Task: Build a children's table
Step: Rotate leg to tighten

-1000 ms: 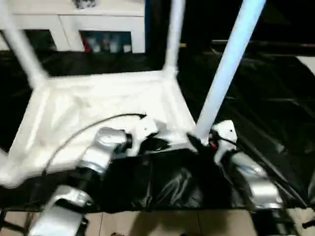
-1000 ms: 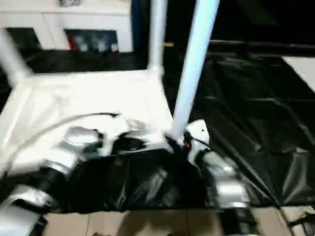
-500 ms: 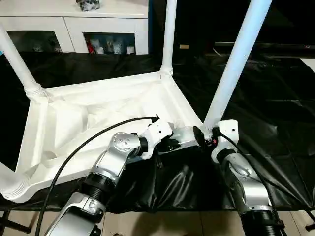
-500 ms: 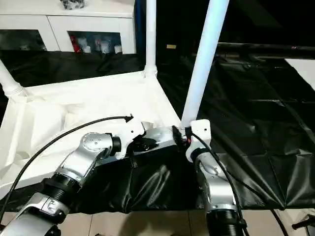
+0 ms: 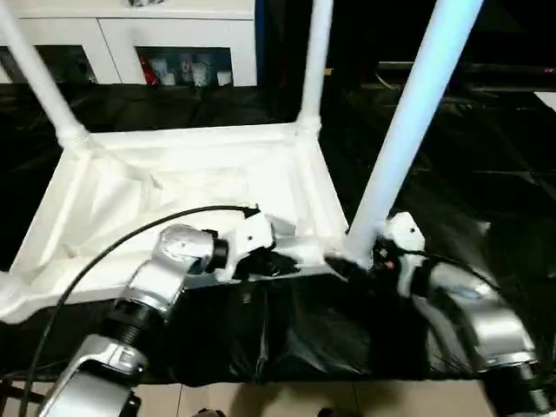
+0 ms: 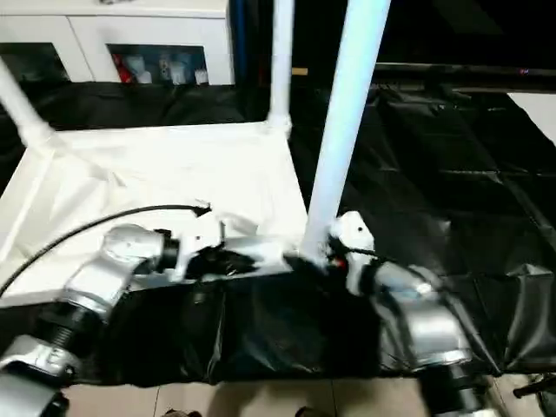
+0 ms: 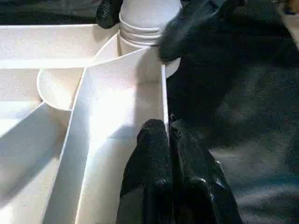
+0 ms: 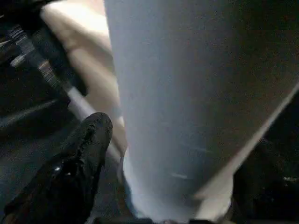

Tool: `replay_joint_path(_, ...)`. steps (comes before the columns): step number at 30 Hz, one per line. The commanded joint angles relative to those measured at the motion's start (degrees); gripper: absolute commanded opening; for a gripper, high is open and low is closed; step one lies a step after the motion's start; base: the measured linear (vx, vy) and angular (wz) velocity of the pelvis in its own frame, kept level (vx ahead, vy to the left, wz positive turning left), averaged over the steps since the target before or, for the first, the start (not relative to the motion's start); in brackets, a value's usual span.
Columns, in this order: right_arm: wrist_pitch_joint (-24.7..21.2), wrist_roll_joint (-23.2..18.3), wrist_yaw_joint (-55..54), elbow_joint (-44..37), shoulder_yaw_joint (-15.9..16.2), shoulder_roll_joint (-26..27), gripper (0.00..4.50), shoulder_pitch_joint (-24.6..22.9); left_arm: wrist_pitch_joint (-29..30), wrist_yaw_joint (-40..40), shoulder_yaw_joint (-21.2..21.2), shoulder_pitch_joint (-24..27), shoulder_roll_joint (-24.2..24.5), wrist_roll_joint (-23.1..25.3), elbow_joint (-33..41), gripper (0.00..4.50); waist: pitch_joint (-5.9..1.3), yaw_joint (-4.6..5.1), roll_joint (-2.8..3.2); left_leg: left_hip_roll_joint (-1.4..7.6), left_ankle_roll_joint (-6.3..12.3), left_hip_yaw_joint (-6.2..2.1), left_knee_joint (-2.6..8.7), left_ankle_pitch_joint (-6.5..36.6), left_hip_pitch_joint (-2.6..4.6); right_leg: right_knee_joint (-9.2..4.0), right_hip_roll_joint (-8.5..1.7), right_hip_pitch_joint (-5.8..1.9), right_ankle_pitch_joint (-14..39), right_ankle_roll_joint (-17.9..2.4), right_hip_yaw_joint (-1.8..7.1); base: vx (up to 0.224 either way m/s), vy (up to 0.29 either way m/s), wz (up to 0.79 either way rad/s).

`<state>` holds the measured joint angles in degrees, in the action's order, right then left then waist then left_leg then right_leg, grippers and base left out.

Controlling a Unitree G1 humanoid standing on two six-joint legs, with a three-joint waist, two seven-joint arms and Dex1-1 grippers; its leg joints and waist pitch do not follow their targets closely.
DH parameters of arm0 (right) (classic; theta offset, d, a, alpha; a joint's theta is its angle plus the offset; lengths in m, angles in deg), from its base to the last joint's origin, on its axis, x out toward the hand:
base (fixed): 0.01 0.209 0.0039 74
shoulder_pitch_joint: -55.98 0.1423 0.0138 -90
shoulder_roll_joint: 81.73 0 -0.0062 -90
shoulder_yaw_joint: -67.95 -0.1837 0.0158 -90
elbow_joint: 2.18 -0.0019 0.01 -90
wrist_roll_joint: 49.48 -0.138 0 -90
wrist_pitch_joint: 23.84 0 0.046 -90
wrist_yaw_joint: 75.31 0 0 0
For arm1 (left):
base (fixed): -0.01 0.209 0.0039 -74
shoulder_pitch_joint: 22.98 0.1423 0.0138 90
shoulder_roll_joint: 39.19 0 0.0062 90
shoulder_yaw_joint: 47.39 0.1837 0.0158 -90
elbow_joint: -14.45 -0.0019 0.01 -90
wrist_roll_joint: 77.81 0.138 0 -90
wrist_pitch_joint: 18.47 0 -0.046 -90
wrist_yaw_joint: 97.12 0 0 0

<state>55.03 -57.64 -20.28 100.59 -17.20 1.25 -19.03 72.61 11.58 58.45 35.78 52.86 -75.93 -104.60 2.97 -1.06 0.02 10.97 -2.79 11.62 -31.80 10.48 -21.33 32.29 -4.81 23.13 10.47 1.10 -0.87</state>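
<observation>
L gripper (image 7: pixel 167 140): two black rubbery fingers pinched together on the thin near rim wall of the tabletop (image 5: pixel 174 187), close to the near-right corner socket. Holding rim.
R gripper (image 5: pixel 352 261): at base of near-right leg (image 5: pixel 404 130), one black finger (image 8: pixel 79 154) beside the tube; other finger hidden behind leg. Jaws look spread round the leg base; contact can't tell.
Tabletop: white plastic, rect., lying underside up on black sheet (image 5: pixel 486 148); ribbed w/ diagonal webs, round corner sockets.
Legs: long white tapered tubes, smooth, standing upright from sockets. Far-right leg (image 5: pixel 314 61) and far-left leg (image 5: pixel 39 74) seated at back corners; tops cut off by frame edge. Near-left corner at pic edge, leg there hard to make out.
Forearms: silver metal, black cable looping over L one.
Backgrnd: white glass-door cabinet (image 5: pixel 130 43), contents too small to tell.
Vs half a sec ago: R gripper wider apart at leg base, R forearm swung outward; L grip unchanged; whole view shifted, so camera moved. Tabletop turned and shifted on sheet.
</observation>
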Motion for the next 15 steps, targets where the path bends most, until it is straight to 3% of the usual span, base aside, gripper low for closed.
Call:
replay_joint_path(1,0.26,-0.7,4.44,0.58,2.36,-0.37,3.8,0.32,-0.54,-2.81,2.87,0.64,-0.11,0.25,-1.95,0.0,-2.77,-0.31,-0.53,2.12,7.71,-0.42,2.6,6.29,0.81,-1.71,-2.35,-2.65,-2.2,-17.48,1.13,0.0,0.0,0.0)
replay_joint_path(3,-0.12,-1.13,6.59,0.86,3.14,-1.15,3.8,0.5,-0.93,-4.13,3.01,0.22,0.08,0.01,-2.62,0.0,-2.54,-0.83,-0.51,2.29,7.19,-0.25,2.63,7.47,0.89,-1.84,-2.3,-2.48,0.45,-17.38,1.08,0.0,0.0,0.0)
replay_joint_path(7,3.05,-0.83,7.68,5.86,4.07,0.22,3.8,1.8,-1.82,-6.04,3.58,-0.92,0.32,-0.14,-4.08,0.0,-2.1,-0.97,-0.58,2.37,3.63,-0.45,3.05,13.66,0.94,-2.61,-2.63,-2.09,11.24,-15.53,1.26,0.0,0.0,0.0)
replay_joint_path(8,3.45,-0.64,7.66,6.57,4.23,0.62,3.54,2.04,-1.83,-6.09,3.56,-1.08,0.26,-0.18,-4.24,0.0,-2.03,-0.85,-0.67,2.35,2.84,-0.5,3.16,14.78,1.05,-2.83,-2.61,-1.91,13.3,-14.98,1.36,0.0,0.0,0.0)
replay_joint_path(12,4.25,-1.23,8.6,8.89,4.19,1.36,3.28,3.31,-2.13,-6.26,3.61,-1.66,0.12,-0.29,-5.08,0.0,-2.28,-0.65,-0.63,2.25,2.34,-0.69,3.19,13.92,0.99,-2.68,-2.48,-2.06,12.43,-14.56,1.33,0.0,0.0,0.0)
replay_joint_path(15,4.52,-1.55,9.82,9.7,4.24,1.32,3.01,3.64,-2.45,-6.46,3.64,-1.79,0.15,-0.42,-5.6,0.0,-2.53,-0.87,-0.57,2.23,3.5,-0.55,2.89,10.98,0.92,-2.08,-2.31,-2.33,6.54,-15.79,1.23,0.0,0.0,0.0)
